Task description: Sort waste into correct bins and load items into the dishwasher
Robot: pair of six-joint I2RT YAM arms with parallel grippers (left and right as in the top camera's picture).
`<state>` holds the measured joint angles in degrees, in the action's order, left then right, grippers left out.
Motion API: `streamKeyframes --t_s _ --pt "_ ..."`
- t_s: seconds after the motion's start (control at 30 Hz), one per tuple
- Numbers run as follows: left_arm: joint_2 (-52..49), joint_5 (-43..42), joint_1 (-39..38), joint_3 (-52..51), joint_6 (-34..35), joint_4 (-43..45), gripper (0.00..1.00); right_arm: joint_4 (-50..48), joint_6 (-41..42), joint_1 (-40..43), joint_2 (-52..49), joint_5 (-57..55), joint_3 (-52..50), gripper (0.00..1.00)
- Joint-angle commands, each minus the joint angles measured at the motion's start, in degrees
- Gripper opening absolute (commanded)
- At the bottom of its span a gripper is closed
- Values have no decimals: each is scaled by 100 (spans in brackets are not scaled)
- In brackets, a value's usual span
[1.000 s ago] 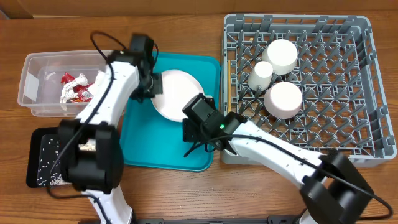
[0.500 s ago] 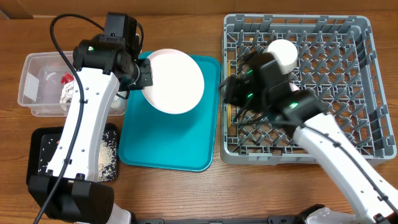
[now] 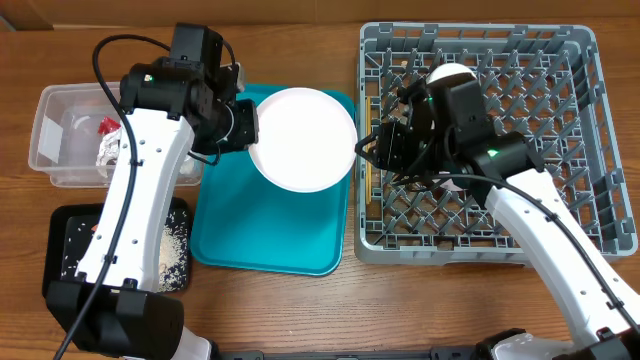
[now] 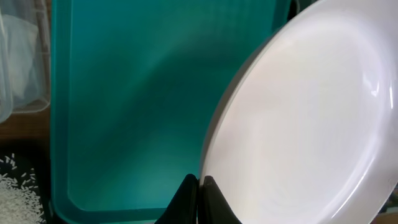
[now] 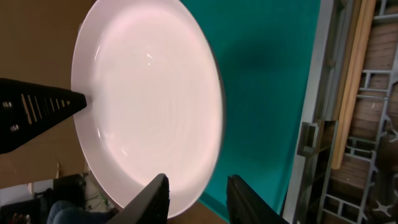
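Observation:
My left gripper (image 3: 246, 130) is shut on the left rim of the wide white plate (image 3: 303, 138), which hangs above the teal tray (image 3: 270, 235). In the left wrist view the left gripper (image 4: 200, 186) pinches the plate (image 4: 298, 124) at its edge. My right gripper (image 3: 363, 147) is at the plate's right edge, beside the grey dishwasher rack (image 3: 540, 150). The right wrist view shows the right gripper (image 5: 199, 196) open, with the plate's (image 5: 149, 106) rim in the gap between its fingers. A white bowl (image 3: 455, 76) stands in the rack, partly hidden by the right arm.
The clear tub (image 3: 60, 100) at the left holds a red wrapper (image 3: 108, 125) and a white napkin (image 3: 110, 152). In front of it the black tray (image 3: 70, 250) holds pale grains (image 3: 172, 250). The rack's near wall (image 3: 440, 250) borders the teal tray.
The left arm has lifted the plate off the teal tray and moved it slightly right, toward the rack. The right arm swung from the tray's front to the plate's right edge, its jaws narrowing.

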<state>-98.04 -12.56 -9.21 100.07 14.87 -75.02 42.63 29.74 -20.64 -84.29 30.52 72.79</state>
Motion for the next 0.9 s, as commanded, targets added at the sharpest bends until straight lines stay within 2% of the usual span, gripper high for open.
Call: streamKeyframes --t_s 0.0,0.3,0.4,0.57,0.87 --pt "68 -236 -155 103 -9 -13 4 -7 -177 -28 -105 173 -20 34" --pt "68 -238 -326 103 -9 4 4 33 -345 -28 -157 164 -20 35" --pt "68 -229 -323 103 -63 4 4 111 -470 -28 -157 -155 -20 40" --pt "68 -208 -319 103 -103 11 4 214 -466 -26 -157 -859 -20 43" --pt "66 -229 -330 101 -116 28 4 293 -446 -28 -157 -931 -20 43"
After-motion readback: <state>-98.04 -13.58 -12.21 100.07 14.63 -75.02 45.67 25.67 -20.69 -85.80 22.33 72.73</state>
